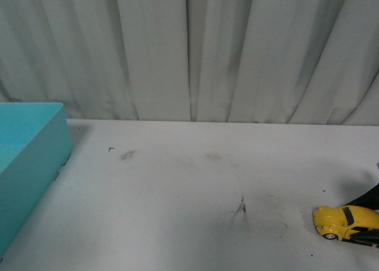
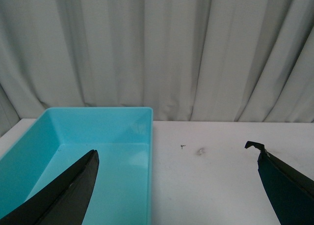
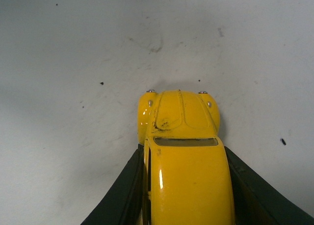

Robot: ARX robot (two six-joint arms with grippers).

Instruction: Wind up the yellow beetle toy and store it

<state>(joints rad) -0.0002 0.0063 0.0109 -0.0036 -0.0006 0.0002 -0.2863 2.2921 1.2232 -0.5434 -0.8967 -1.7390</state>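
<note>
The yellow beetle toy (image 1: 344, 222) stands on the white table at the front right edge of the front view, nose pointing left. My right gripper (image 1: 368, 226) is shut on its body, only partly in the front view. In the right wrist view the toy (image 3: 184, 151) fills the lower middle, with a black finger (image 3: 122, 195) pressed against each side. My left gripper (image 2: 176, 158) is open and empty, its fingers (image 2: 73, 190) spread wide, one over the teal bin (image 2: 98, 114) and the other over the table.
The teal bin (image 1: 41, 147) stands at the table's left edge and looks empty. A grey curtain (image 1: 195, 52) hangs behind the table. Dark scuff marks (image 1: 240, 207) dot the white tabletop.
</note>
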